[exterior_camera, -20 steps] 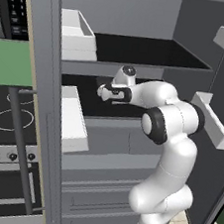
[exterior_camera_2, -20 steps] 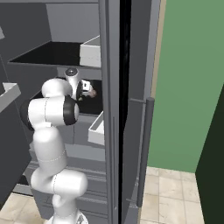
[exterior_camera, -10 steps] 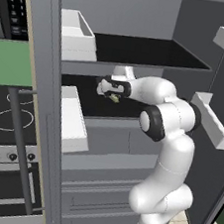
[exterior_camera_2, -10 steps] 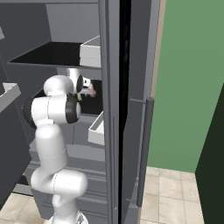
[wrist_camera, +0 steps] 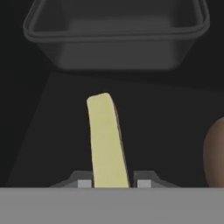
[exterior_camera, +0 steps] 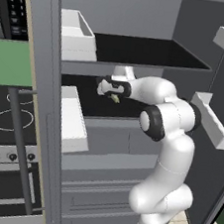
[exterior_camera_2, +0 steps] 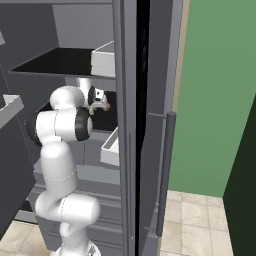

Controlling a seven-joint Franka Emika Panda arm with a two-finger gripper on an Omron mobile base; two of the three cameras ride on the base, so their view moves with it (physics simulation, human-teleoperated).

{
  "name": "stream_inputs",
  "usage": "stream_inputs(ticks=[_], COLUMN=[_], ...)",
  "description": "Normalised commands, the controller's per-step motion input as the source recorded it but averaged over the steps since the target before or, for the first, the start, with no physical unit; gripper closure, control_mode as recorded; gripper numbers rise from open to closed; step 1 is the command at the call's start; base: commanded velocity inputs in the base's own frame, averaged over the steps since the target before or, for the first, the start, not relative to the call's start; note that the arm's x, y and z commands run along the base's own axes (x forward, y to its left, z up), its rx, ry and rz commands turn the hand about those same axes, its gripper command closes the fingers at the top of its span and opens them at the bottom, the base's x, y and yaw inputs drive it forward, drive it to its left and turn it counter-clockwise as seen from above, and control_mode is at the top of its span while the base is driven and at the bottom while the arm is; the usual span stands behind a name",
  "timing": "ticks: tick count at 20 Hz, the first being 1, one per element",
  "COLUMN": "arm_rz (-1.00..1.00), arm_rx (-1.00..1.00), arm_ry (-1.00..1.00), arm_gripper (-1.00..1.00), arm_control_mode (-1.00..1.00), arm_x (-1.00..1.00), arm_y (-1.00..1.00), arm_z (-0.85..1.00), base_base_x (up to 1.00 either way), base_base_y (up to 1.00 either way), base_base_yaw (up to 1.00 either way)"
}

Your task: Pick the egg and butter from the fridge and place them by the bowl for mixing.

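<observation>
The slim pale-yellow butter stick point(wrist_camera: 106, 142) lies on the dark fridge shelf point(wrist_camera: 166, 131), its near end pinched between the two fingers point(wrist_camera: 84, 183) — they are clenched on it, one at each side. The hand view also shows one brownish rounded egg point(wrist_camera: 215, 153) at the right edge, apart from the stick, and one dark flat-bottomed tray point(wrist_camera: 116, 37) beyond it.

In the left base view the butter shows as a small yellowish speck at the gripper point(exterior_camera: 114, 97), deep in the tall grey fridge point(exterior_camera: 40, 99) on its second dark shelf. That view gives two white door bins on the left and two on the right door, plus a black-topped stove point(exterior_camera: 6, 115).

The white arm point(exterior_camera: 165, 141) rises from the floor, bends at a dark elbow and reaches level into the fridge — the right base view shows the wrist point(exterior_camera_2: 97, 99) just past the door edge.
</observation>
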Motion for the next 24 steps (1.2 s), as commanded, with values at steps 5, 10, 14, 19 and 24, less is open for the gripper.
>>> stream_inputs(ticks=[5,10,14,19,24], arm_rz=[0.0,0.0,0.0,0.0,0.0], arm_rx=[0.0,0.0,0.0,0.01,0.02], arm_ry=[-0.02,-0.26,-0.31,-0.23,-0.1], arm_gripper=[1.0,1.0,1.0,1.0,1.0], arm_control_mode=[-1.0,-1.0,-1.0,-1.0,-1.0], arm_x=[0.0,0.0,0.07,0.1,0.0], arm_y=[0.0,0.0,0.0,0.0,0.0], arm_z=[0.0,0.0,0.0,0.0,0.0], base_base_x=[0.0,0.0,0.0,0.0,0.0], base_base_y=[0.0,0.0,0.0,0.0,0.0], base_base_yaw=[0.0,0.0,0.0,0.0,0.0])
